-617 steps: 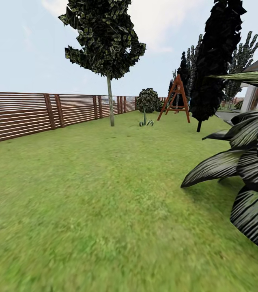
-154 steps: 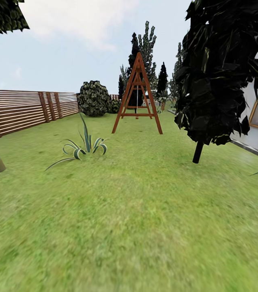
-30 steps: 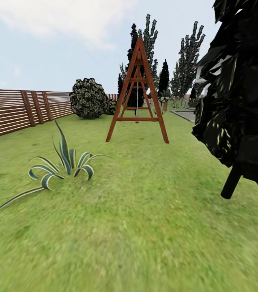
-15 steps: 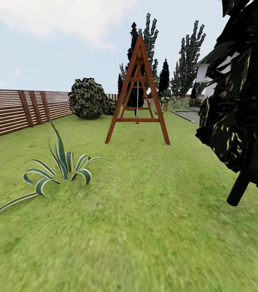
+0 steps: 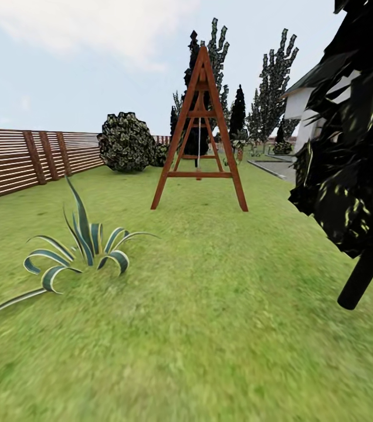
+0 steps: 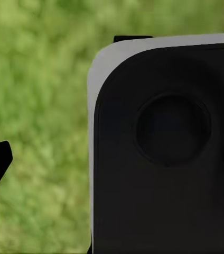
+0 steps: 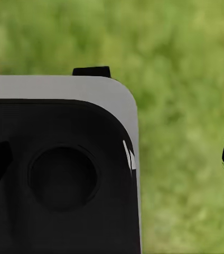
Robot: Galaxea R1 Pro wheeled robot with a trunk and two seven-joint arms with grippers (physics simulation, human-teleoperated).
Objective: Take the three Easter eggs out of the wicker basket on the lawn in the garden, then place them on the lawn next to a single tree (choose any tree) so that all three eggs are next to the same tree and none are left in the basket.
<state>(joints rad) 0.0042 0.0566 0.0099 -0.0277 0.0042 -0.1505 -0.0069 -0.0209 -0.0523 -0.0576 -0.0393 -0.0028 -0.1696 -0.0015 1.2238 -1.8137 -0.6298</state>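
Where lawn [image 5: 210, 328] spreads, both fingers look crisp, perhaps apart.

Bright, even daylight outdoors; sharp far off, smeared close in.

In the head view the lawn [image 5: 210, 328] is evenly lit and bright green, with almost no cast shadows, just faint darkening under the striped plant [image 5: 84, 249] at 9 o'clock. The sky [image 5: 92, 58] is pale with a soft white cloud toward 12 o'clock and no glare. The swing frame [image 5: 199, 135] and fence [image 5: 16, 161] render fairly crisp, while grass toward 6 o'clock smears into blur. The black tree [image 5: 356, 152] at 3 o'clock is nearly featureless dark. In both wrist views the grass [image 6: 38, 106] is heavily out of focus, and the dark housing [image 7: 59, 180] shows little detail.
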